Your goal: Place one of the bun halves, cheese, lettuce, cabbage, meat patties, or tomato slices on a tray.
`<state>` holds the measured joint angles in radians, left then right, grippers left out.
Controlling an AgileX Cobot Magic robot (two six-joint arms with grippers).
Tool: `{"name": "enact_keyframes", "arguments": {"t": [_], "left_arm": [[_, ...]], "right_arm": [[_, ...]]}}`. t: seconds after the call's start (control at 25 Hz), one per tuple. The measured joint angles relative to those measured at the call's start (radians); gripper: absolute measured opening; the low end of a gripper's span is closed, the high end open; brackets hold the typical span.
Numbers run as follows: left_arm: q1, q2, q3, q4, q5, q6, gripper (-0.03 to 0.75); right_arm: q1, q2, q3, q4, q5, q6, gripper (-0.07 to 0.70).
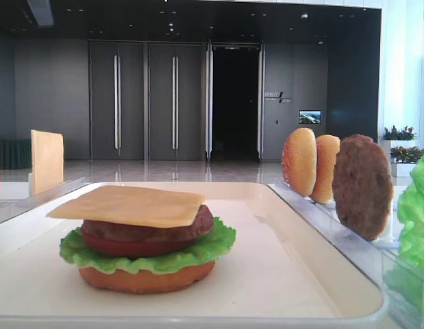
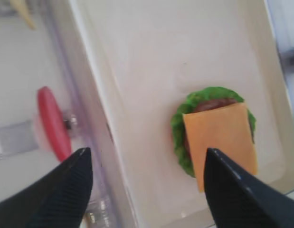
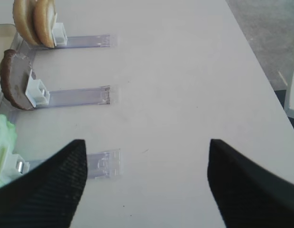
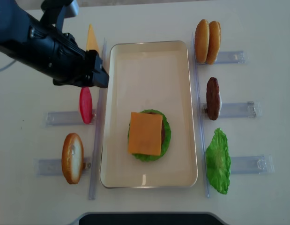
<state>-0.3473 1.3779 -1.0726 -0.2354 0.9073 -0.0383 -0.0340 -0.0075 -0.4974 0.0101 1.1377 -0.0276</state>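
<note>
- Landmark: the tray (image 4: 149, 56), lying in the middle of the table.
- Left of the tray, a bun half (image 4: 72, 158) and a tomato slice (image 4: 85, 105) stand on edge in clear racks (image 4: 55, 117), presumably so that a gripper can pinch them from above; a spare cheese slice (image 4: 92, 40) stands further back on the same side.
- The left gripper (image 4: 95, 69) hovers over the tray's left rim, near the tomato slice; its fingers (image 2: 232, 190) are spread wide with nothing between them, so it is released.
- In the tray sits one stack: bun half (image 1: 146, 277) at the bottom, then lettuce (image 1: 198, 250), tomato (image 1: 129, 247), a meat patty (image 1: 146, 229), and the cheese (image 4: 145, 133) lying flat on top. Judging by this, the cheese is placed and a top bun is probably next.
- Right of the tray, racks hold two bun halves (image 4: 207, 41), one meat patty (image 4: 212, 98) and a lettuce leaf (image 4: 218, 161), all on edge.
- The right gripper (image 3: 147, 185) hangs over bare table right of the tray, its jaws apart and empty.
</note>
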Motion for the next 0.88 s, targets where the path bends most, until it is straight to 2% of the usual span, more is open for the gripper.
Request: {"name": "enact_keyframes", "arguments": {"t": [0.16,0.24,0.48,0.56,0.64,0.76,0.88], "left_arm": [[0.0,0.0,-0.074,0.189,0.083,-0.149,0.601],[0.0,0.001,-0.103,0.257,0.118,-0.176,0.617],[0.0,0.031,-0.134,0.344,0.185,-0.207,0.628],[0.007,0.044,-0.142,0.38,0.227,-0.235,0.628],[0.036,0.048,-0.151,0.396,0.258,-0.24,0.628],[0.117,0.049,-0.165,0.401,0.304,-0.215,0.629],[0.216,0.049,-0.17,0.391,0.313,-0.16,0.629]], "right_arm": [[0.0,0.0,0.0,0.0,0.0,0.0,0.531],[0.0,0.0,0.0,0.0,0.0,0.0,0.531],[0.0,0.0,0.0,0.0,0.0,0.0,0.531],[0.0,0.0,0.0,-0.001,0.0,0.0,0.531],[0.0,0.0,0.0,-0.001,0.0,0.0,0.531],[0.0,0.0,0.0,0.002,0.0,0.0,0.531],[0.0,0.0,0.0,0.002,0.0,0.0,0.531]]}}
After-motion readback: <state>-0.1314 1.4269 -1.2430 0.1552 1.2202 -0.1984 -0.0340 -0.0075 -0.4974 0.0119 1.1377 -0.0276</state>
